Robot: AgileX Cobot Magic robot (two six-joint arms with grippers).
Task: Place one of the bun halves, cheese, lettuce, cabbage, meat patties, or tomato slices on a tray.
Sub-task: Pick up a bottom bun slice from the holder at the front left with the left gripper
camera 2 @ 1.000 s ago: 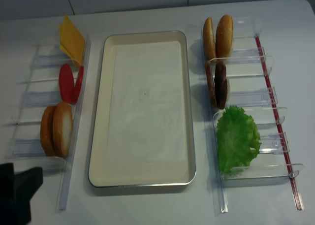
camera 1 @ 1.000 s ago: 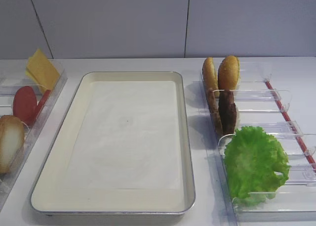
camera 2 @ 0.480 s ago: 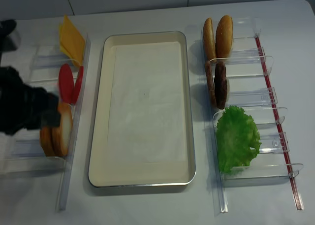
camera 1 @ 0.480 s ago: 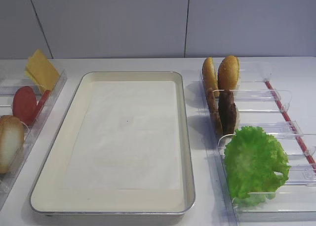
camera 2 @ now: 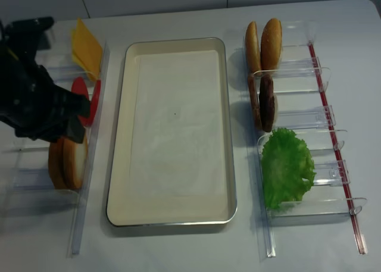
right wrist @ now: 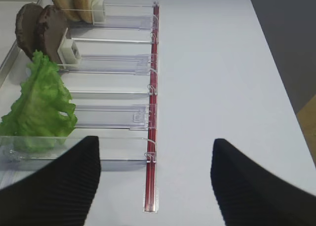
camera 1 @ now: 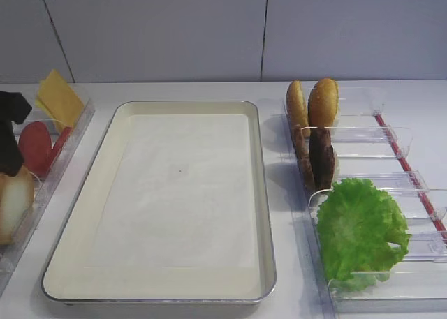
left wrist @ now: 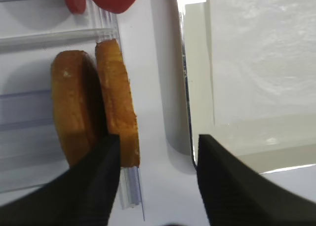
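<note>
The cream tray [camera 2: 122,105] lies in the middle, holding only its paper liner. In the left rack a pale-faced bun half [camera 2: 76,162] [left wrist: 116,102] stands on edge against a darker bun piece [left wrist: 71,112]. My left gripper [left wrist: 158,179] hangs open over their near end. Its left finger [left wrist: 94,186] overlaps both buns, its right finger is by the tray corner [left wrist: 197,152], and it grips nothing. Tomato slices [camera 2: 94,99] and cheese [camera 2: 86,46] stand further along the left rack. Lettuce [camera 2: 287,168] and meat patties [camera 2: 266,102] are in the right rack. Cabbage is out of view. My right gripper [right wrist: 155,181] is open and empty.
Two sesame bun halves [camera 2: 271,43] stand at the far end of the clear right rack [camera 2: 309,120], which has a red strip [right wrist: 152,137] on its outer side. My left arm [camera 2: 36,99] covers part of the left rack [camera 2: 36,183].
My left arm has swung from the near left corner to above the bun halves in the left rack, and its jaws have narrowed somewhat. The food and the tray have not moved.
</note>
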